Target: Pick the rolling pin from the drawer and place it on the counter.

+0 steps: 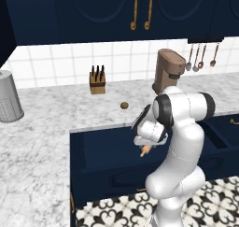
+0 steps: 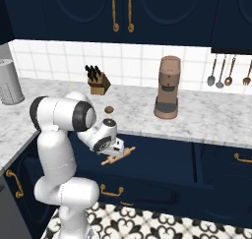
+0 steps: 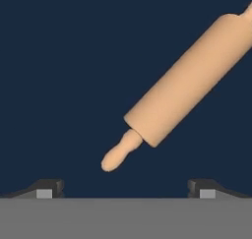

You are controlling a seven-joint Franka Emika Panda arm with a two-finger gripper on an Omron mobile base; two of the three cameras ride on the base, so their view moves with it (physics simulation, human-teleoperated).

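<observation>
The rolling pin (image 3: 187,80), light tan wood, lies slantwise on the navy floor of the open drawer (image 1: 105,151). Its near handle end (image 3: 120,154) points toward the hand. My gripper (image 3: 126,189) is open and hangs just over that handle end, with the fingertips (image 3: 47,189) wide apart and the pin beyond them, not between them. From the right base view the gripper (image 2: 117,147) sits directly above the pin (image 2: 119,155) inside the drawer (image 2: 162,159). In the left base view the pin's end (image 1: 145,151) pokes out below the hand (image 1: 148,144). The marbled counter (image 1: 51,111) runs behind the drawer.
On the counter (image 2: 211,117) stand a knife block (image 1: 97,80), a small brown ball (image 1: 124,105), a brown coffee machine (image 2: 168,87) and a grey canister (image 1: 8,96). Utensils (image 2: 229,72) hang on the tiled wall. Patterned floor tiles (image 2: 162,223) lie below the drawer.
</observation>
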